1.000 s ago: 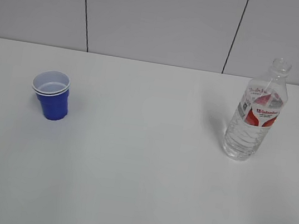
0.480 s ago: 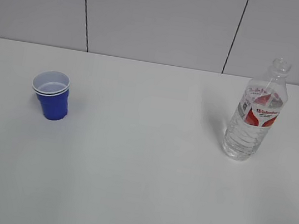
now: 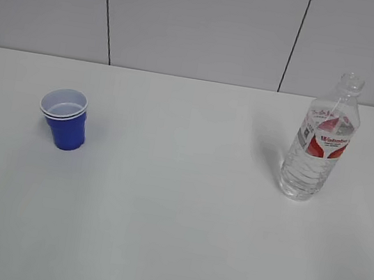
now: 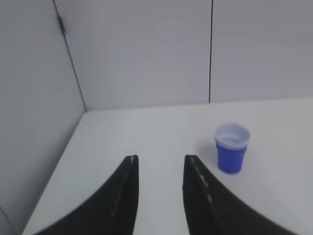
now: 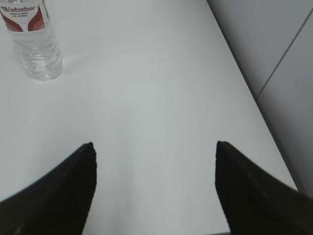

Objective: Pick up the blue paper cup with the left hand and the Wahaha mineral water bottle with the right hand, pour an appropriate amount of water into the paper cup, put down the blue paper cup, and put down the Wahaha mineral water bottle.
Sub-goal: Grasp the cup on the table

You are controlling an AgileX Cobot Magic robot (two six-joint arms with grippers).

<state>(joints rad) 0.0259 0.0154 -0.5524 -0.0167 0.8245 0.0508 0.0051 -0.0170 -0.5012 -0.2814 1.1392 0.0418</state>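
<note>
Black fingers frame both wrist views, and neither pair holds anything. The left hand [image 4: 159,159] shows its two fingers [image 4: 124,191] with a narrow gap between them, only partly spread, nothing in that gap and nothing touching the tips; they hang over bare white table [image 4: 146,132]. The blue paper cup [image 4: 231,148] stands upright ahead and to the right of those fingers, well apart from them, near the back wall.

The right hand [image 5: 155,144] has its fingers [image 5: 73,181] spread wide, released, with only tabletop between them. The Wahaha mineral water bottle [image 5: 32,41] stands at the upper left of that view, well apart from the tips; only its lower body and the red-and-white label show there, the neck being cut off by the frame.

In the exterior view neither arm appears. The cup [image 3: 65,118] sits upright on the left of the table [image 3: 175,216], deep blue outside, white within, doubled white rim uppermost. The bottle [image 3: 319,139] stands upright on the right, well apart from the cup, its neck capless. It looks to hold water in its ribbed lower half, though the clear plastic makes the level hard to read.
</note>
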